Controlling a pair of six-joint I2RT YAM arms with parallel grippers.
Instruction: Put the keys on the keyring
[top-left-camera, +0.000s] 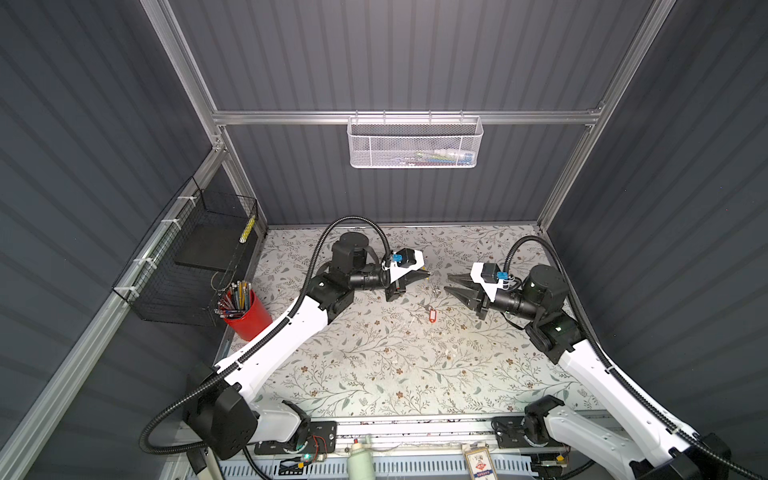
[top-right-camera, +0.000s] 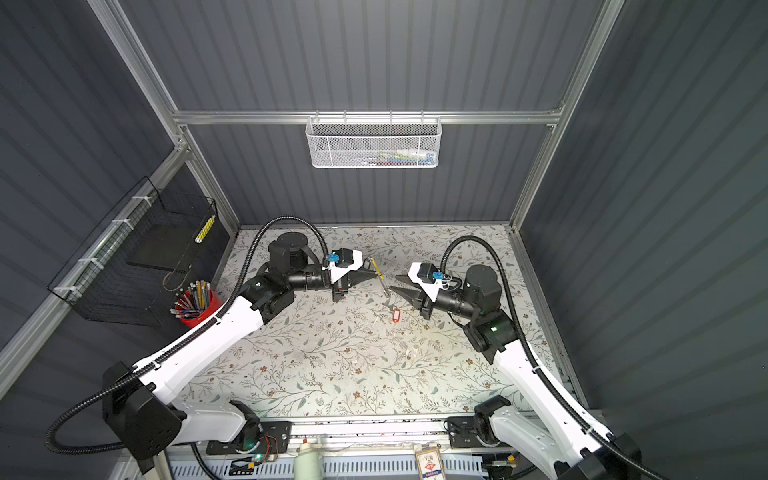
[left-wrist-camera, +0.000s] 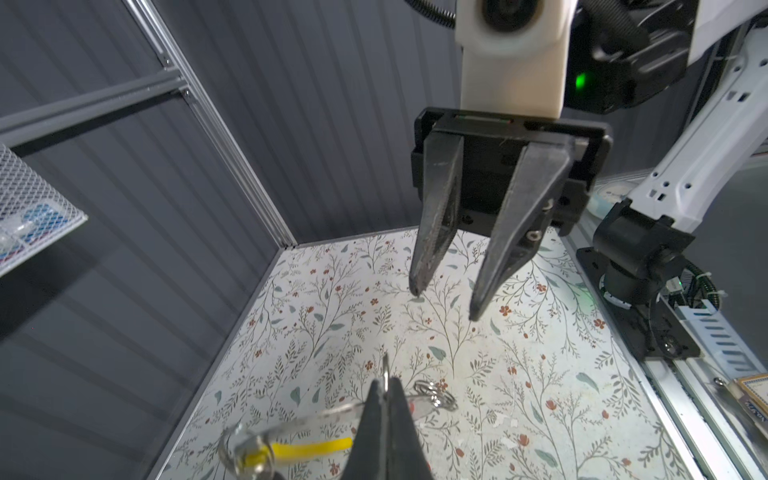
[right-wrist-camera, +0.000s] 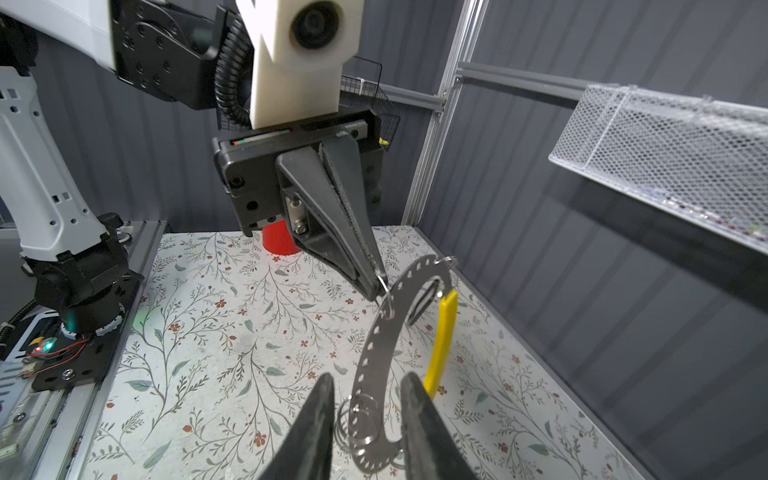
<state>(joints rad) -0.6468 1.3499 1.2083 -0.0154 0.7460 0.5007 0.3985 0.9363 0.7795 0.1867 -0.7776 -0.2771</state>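
Ring-holding step: left gripper pinches keyring aloft, right gripper stands part-open, apparently empty; next move calls for grasping keyring with right gripper too.

**Keyring**: flat grey metal band bent into an open arc, with a row of small holes along it. A bright yellow segment starts just beside one end.
- State: clear of the table, pinched at its edge by the left gripper.
- Pose: on edge. In a top view it shows as a thin line running far-left to near-right, above the far middle.
- Small wire split rings hang at the end opposite the yellow segment.
- A dark oval piece hangs inside the arc; its identity cannot be told.

**Red key**: silvery key with a red oval tag.
- It lies flat on the table, off the keyring.
- It is just nearer than the keyring, right of centre.
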